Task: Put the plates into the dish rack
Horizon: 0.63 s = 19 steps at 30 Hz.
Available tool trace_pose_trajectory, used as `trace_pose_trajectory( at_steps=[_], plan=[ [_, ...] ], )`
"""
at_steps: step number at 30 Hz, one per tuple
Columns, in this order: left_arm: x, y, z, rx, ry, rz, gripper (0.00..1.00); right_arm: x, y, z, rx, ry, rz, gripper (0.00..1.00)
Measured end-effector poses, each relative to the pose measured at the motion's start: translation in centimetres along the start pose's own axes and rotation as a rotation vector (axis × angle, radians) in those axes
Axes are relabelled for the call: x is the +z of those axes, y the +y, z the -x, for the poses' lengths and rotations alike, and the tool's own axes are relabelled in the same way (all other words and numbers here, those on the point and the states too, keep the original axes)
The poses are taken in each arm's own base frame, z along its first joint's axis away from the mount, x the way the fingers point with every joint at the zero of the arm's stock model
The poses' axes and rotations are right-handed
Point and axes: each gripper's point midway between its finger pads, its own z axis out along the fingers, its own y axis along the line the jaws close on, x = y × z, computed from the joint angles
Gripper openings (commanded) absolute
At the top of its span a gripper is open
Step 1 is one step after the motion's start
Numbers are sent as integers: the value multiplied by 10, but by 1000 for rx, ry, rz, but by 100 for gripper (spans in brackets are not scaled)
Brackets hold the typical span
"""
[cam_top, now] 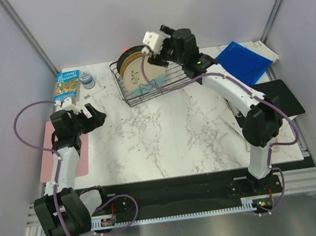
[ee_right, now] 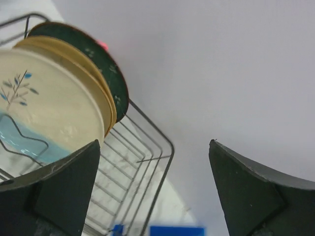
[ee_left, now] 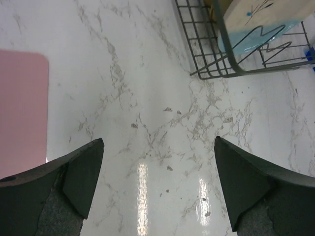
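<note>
The black wire dish rack (cam_top: 168,82) stands at the back middle of the marble table. Several plates stand on edge in its left end: a cream-and-light-blue plate with a sprig (cam_top: 138,76) in front, tan plates (ee_right: 106,105) behind it, and a dark teal plate (ee_right: 114,78) at the back. My right gripper (cam_top: 150,50) is open and empty, above the rack just right of the plates. My left gripper (cam_top: 95,116) is open and empty, low over the table at the left. The rack's corner (ee_left: 206,69) and the sprig plate (ee_left: 256,24) show in the left wrist view.
A pink mat (cam_top: 52,152) lies under the left arm. A book (cam_top: 67,85) and a small jar (cam_top: 87,78) sit at the back left. A blue cloth (cam_top: 245,63) and a black pad (cam_top: 283,98) lie at the right. Grey walls close the back and sides.
</note>
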Motion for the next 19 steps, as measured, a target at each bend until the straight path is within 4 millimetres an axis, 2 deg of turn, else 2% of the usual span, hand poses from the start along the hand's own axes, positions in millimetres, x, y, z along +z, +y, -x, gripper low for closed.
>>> trace_pose_trajectory(
  at_steps=[2,4,7,8,9,11,13,16,19],
  plan=[
    [-5,-7,22,51,-51,-9,100,-20,-29,-3,199,27,-80,98],
    [-6,-14,37,105,-83,-22,100,-40,-55,-21,430,62,-150,98],
    [-6,-26,51,193,-105,-46,100,-63,-75,-73,737,161,-241,98],
    [-6,-31,55,228,-109,-59,100,-71,-77,-100,829,221,-290,98],
    [-5,-37,61,265,-116,-71,100,-78,-73,-126,899,290,-328,98],
    [-4,-49,75,334,-136,-92,100,-89,-54,-162,989,409,-368,98],
    [-4,-58,90,389,-158,-108,100,-98,-27,-185,1041,525,-388,98],
    [-1,-68,113,446,-181,-117,100,-104,-6,-195,1066,612,-415,98],
    [3,-72,130,466,-182,-114,100,-107,-5,-192,1062,626,-443,98]
  ],
)
